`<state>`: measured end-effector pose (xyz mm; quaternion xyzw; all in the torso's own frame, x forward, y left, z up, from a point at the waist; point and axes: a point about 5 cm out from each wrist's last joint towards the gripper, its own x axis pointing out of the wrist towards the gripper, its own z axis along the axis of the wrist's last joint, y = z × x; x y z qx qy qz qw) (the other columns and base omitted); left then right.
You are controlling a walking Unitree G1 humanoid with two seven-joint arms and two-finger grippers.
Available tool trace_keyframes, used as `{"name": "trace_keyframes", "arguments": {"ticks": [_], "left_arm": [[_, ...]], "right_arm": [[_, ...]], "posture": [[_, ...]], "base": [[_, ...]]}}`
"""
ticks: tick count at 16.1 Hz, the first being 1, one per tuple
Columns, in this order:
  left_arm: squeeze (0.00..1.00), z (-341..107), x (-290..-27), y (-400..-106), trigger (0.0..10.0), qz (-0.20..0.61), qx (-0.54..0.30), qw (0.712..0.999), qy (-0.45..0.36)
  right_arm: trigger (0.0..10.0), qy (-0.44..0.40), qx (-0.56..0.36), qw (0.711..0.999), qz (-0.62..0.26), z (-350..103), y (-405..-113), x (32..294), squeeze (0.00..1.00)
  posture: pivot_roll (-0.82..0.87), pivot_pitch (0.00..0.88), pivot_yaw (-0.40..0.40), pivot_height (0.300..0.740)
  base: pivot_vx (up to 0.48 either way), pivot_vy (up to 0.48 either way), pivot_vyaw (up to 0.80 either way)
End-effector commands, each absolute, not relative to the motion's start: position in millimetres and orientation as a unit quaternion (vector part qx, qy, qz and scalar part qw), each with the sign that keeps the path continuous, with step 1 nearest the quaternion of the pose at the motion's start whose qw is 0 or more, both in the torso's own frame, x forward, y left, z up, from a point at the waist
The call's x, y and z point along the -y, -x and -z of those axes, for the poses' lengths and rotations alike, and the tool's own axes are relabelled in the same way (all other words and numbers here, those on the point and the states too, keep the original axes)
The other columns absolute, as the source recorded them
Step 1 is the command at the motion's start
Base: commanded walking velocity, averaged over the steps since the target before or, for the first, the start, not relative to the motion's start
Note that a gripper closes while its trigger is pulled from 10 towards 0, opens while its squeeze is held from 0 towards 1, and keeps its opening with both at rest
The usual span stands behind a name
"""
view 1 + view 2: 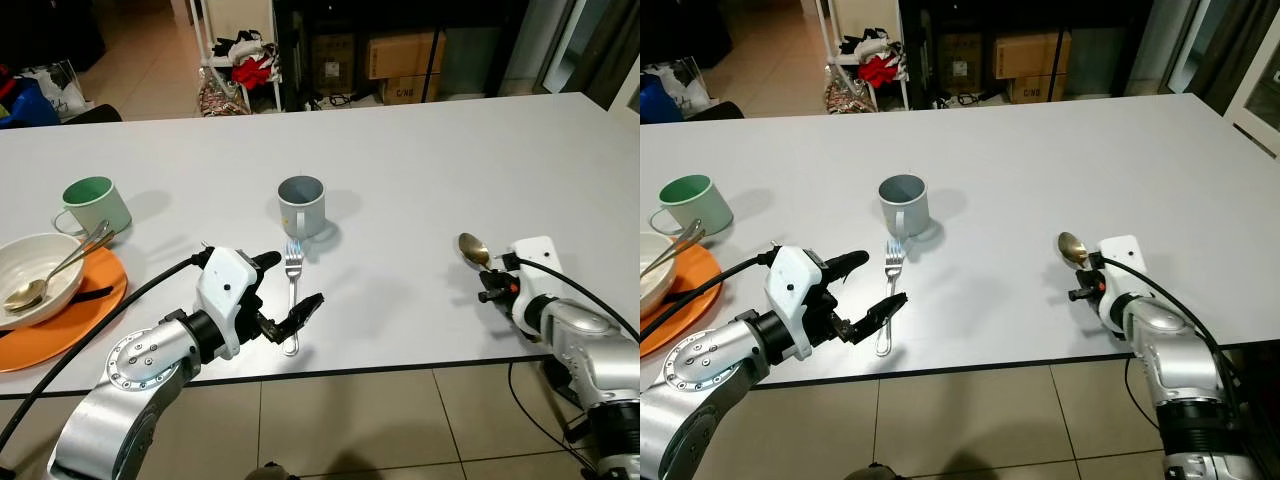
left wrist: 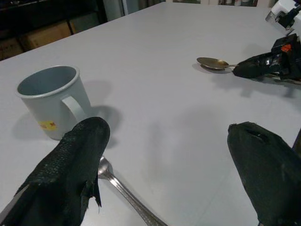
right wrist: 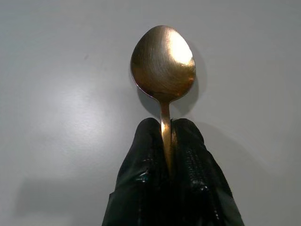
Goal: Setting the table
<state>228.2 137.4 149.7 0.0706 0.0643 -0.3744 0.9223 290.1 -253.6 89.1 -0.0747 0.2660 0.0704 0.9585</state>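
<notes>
A silver fork (image 1: 292,290) lies on the white table (image 1: 420,170), near its front edge and just in front of a grey mug (image 1: 301,205). My left gripper (image 1: 290,284) is open and well above the table, one finger on each side of the fork's handle, not touching it. The left wrist view has the mug (image 2: 51,99) and the fork's head (image 2: 106,169) by one finger (image 2: 70,174). My right gripper (image 3: 164,129) is shut on the handle of a gold spoon (image 3: 163,63). The spoon's bowl (image 1: 473,248) rests on or just above the table at the right.
At the left an orange plate (image 1: 85,310) carries a white bowl (image 1: 35,262) with spoons in it. A green mug (image 1: 95,205) stands behind it. Black cables run along both arms. Beyond the table's far edge are a rack and cardboard boxes (image 1: 400,55).
</notes>
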Motion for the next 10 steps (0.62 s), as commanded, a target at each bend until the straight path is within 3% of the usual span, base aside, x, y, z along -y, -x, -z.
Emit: {"name": "trace_keyframes", "arguments": {"ticks": [1,10], "left_arm": [[0.0,-151.7,-138.7,-229.2,10.0,0.376,-0.065,0.921,-0.076],[0.0,-149.4,-138.3,-227.0,10.0,0.389,-0.072,0.914,-0.086]], "right_arm": [[10.0,0.069,-0.293,0.952,-0.055,-81.3,-280.9,262.8,0.0],[10.0,0.079,-0.293,0.952,-0.045,-83.3,-281.7,267.2,0.0]], "posture": [[0.09,0.0,0.091,0.74],[0.1,0.0,0.089,0.74]], "base": [[0.0,0.0,0.0],[0.0,0.0,0.0]]}}
